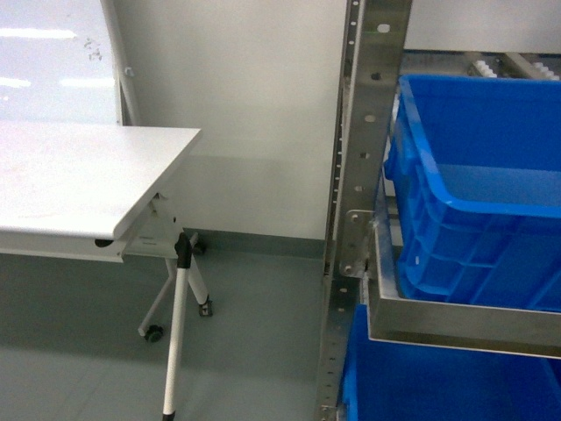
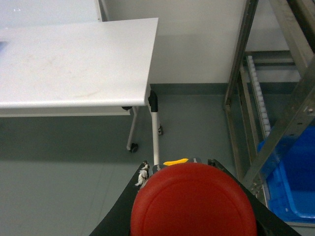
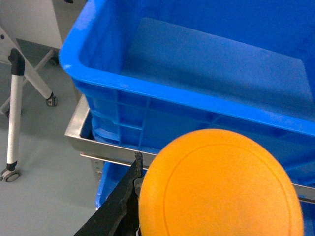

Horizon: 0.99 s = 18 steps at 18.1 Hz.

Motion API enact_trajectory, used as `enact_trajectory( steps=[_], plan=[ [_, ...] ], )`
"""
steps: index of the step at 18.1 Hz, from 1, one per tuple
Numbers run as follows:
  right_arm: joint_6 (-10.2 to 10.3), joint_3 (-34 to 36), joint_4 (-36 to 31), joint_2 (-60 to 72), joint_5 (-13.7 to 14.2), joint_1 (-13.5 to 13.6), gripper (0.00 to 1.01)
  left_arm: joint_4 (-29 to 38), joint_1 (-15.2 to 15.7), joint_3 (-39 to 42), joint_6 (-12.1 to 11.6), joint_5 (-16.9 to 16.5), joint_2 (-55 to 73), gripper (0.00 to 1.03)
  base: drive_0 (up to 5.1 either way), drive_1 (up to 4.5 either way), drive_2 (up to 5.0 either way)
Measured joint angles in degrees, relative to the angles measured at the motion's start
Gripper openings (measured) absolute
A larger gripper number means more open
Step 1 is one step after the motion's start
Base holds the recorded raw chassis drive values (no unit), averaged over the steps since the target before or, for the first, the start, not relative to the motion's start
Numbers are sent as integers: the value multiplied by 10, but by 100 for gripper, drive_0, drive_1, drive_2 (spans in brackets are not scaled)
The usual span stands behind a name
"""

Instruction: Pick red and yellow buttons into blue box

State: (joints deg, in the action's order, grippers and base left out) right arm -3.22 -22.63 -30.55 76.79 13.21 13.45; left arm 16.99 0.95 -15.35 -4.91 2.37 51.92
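Both buttons are off the desk (image 1: 79, 175) and in the robot's grasp; neither is in the crate yet.

Left arm: the red button (image 2: 193, 201) fills the bottom of the left wrist view, cap toward the camera, sitting between the black fingers (image 2: 120, 209) of the left gripper (image 2: 194, 216), which are closed on it. A small yellow mark shows just above the cap's top edge. Below it lies grey floor, with the white desk's near right corner and castored legs up and to the left. The crate is not under this button; only a blue corner shows at the lower right edge, behind the rack upright (image 2: 275, 152).

Right arm: the yellow button (image 3: 220, 184) sits the same way, cap filling the lower part of the right wrist view, one black finger (image 3: 118, 201) visible at its left side. The right gripper (image 3: 216, 206) is gripping it. It hangs just outside the near wall of the blue box (image 3: 162, 91), above the steel shelf lip (image 3: 88, 142), not yet over the opening.

Blue box interior, as far as it shows: flat bottom, nothing in it. It rests on the metal rack (image 1: 364, 175), a second blue bin (image 1: 438, 386) on the level below.

Judged progress: picking done for both; both drops remain. Yellow looks closest to release.

Writing: no brand, label or legible text anywhere.
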Motion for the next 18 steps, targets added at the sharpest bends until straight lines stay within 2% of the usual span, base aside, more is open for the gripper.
enact_trajectory(
  steps=[15, 18],
  plan=[
    [0, 0, -2, 0, 0, 0, 36, 1, 0, 0, 0, 0, 0, 30, 478, -364, -105],
    [0, 0, -2, 0, -1, 0, 36, 0, 0, 0, 0, 0, -1, 30, 485, -235, -235]
  ],
)
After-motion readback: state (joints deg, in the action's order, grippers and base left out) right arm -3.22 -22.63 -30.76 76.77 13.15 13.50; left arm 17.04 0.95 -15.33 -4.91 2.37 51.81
